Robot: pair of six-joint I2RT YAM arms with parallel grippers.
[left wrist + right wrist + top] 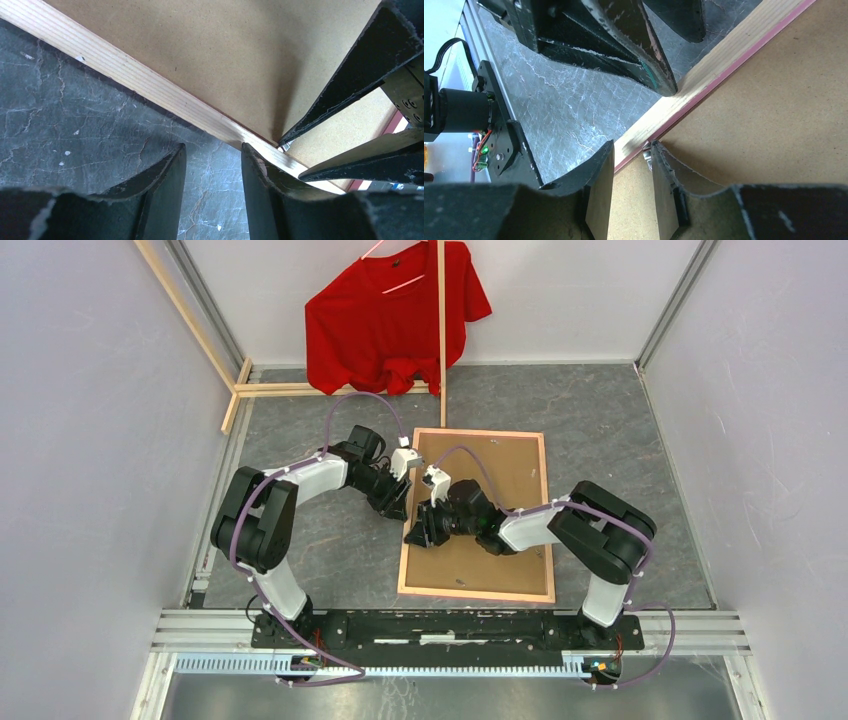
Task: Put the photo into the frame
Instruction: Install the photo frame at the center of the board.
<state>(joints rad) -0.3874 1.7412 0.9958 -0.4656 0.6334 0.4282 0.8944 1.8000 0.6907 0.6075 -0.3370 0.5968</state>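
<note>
Left end effector, narrowly open and empty, sits at the edge of the frame; right end effector, slightly parted, straddles its inner lip beside the backing board.

The thin rectangular picture frame is pale wood with straight grain and a pink strip along its inner edge, around a plain, finely speckled brown backing board. The tabletop is dark grey with pale marble-like veins. The T-shirt at the far side is solid red.
</note>
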